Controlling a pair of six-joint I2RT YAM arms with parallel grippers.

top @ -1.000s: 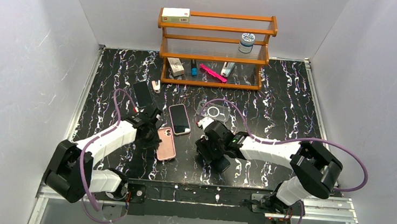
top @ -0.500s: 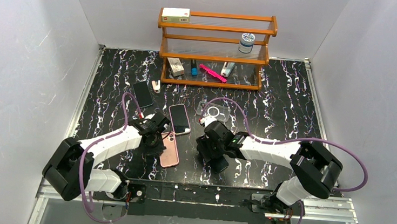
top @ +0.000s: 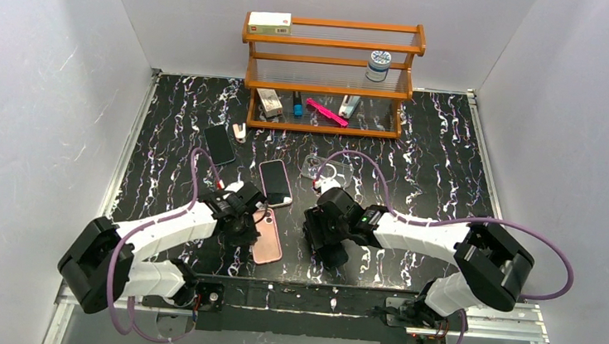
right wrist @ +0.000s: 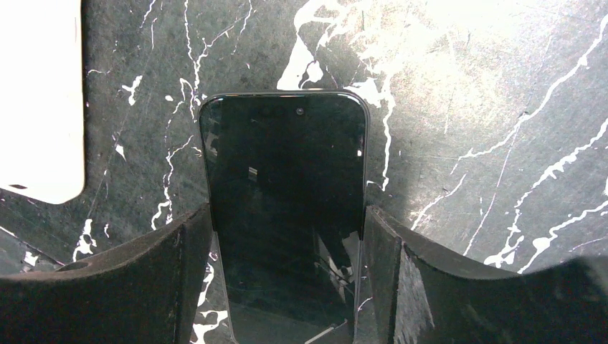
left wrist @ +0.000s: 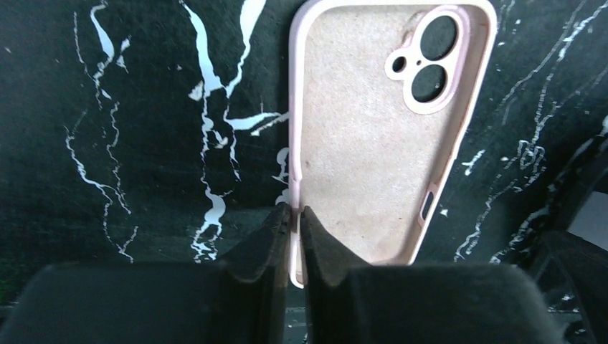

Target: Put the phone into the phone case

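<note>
Pinching one long rim of the pink phone case (left wrist: 366,143), the left pincer (left wrist: 295,215) has its fingers pressed together on the side wall, near the end away from the lens cut-outs. The case lies flat on the bench (top: 434,175), open side up, tan lining showing.

Right of the case, near but apart: the right pincer (right wrist: 287,218). Its fingers are spread wide and bear on both long edges of the black phone (right wrist: 283,179), which is screen up and gripped across its width. From above, the phone is partly hidden beneath that pincer.

Just beyond the case's far end: a rose-rimmed phone (top: 275,183), screen up, close by the left pincer.

Beyond the case and to its left: a dark phone (top: 220,144), with a small white item (top: 240,131) beside it.

Beyond the case and to its right: a clear case (top: 328,171) with a ring mark. A purple cable (top: 351,154) from the right arm loops across it.

Well beyond the case, at the bench's back edge: a wooden rack (top: 325,89). It carries a white box (top: 268,23) on top, a jar (top: 379,64) on the middle shelf and small items on the lowest.
</note>
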